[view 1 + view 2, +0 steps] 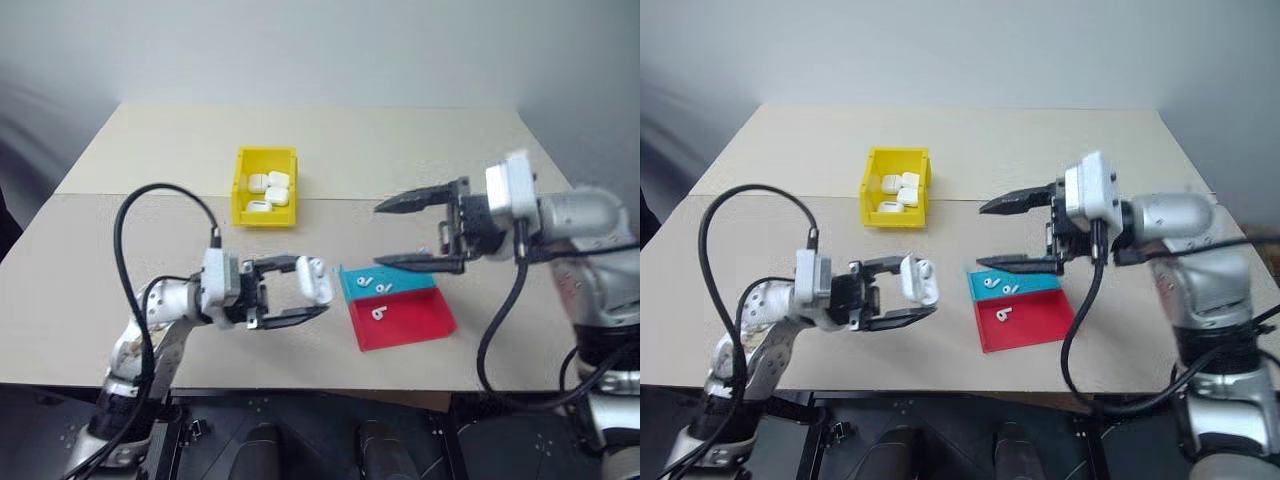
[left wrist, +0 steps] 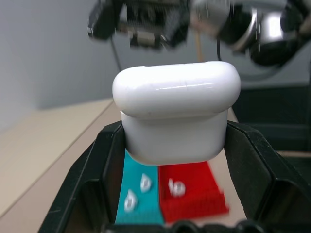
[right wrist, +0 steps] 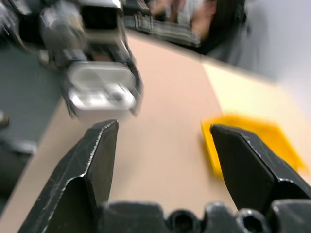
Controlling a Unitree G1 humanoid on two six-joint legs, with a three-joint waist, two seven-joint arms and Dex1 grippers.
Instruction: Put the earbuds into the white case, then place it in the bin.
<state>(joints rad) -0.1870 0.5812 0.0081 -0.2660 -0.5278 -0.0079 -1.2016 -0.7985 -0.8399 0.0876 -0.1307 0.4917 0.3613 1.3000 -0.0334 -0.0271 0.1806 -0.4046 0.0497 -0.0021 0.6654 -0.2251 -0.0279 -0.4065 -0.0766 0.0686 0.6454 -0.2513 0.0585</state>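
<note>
so left gripper (image 1: 318,294) is clamped on the white case (image 1: 314,279), lid open; right gripper (image 1: 399,233) gapes empty. earbuds (image 1: 373,285) sit in the trays at 4 o'clock, bin (image 1: 243,192) at 11. next: grab one

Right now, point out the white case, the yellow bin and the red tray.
white case (image 2: 175,116), left wrist view, on its front face near the lid seam.
yellow bin (image 1: 266,156), left eye view, on its far wall.
red tray (image 1: 415,318), left eye view, on its bare floor.
</note>
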